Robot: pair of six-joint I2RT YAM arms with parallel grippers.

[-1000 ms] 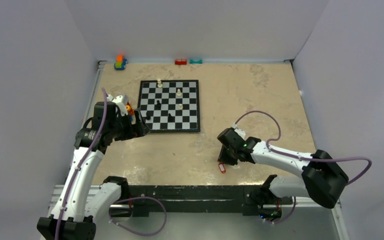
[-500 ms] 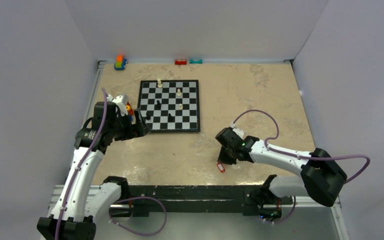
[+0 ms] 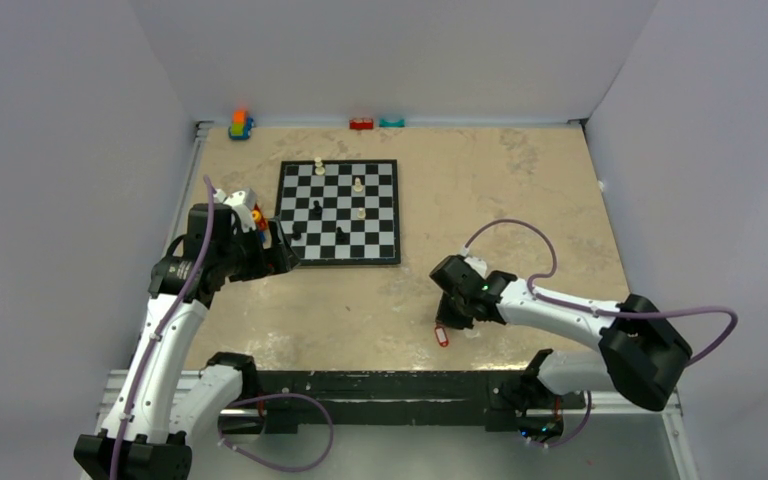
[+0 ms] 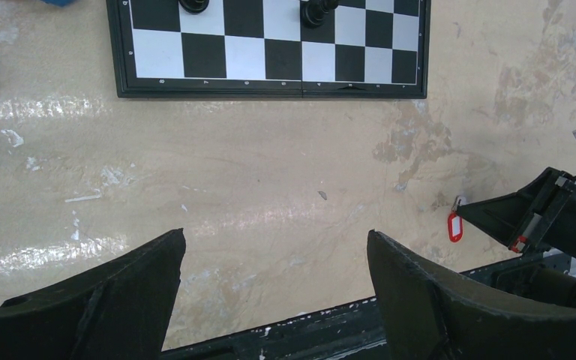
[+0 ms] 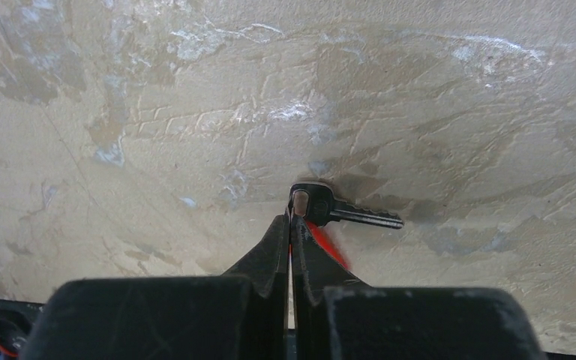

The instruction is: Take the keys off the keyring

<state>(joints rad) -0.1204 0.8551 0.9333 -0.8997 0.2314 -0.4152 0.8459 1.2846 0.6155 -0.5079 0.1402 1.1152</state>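
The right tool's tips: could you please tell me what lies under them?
A key lies there, its head at the tips of the shut right tool. A red tag shows partly behind them; any keyring is covered.

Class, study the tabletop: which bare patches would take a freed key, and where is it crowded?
Bare: the beige table between the black-and-white chessboard and the right wall; the strip from the board's near edge to the black base rail. Crowded: around the right end effector, over the silver key and red plastic tag; beside the left end effector.
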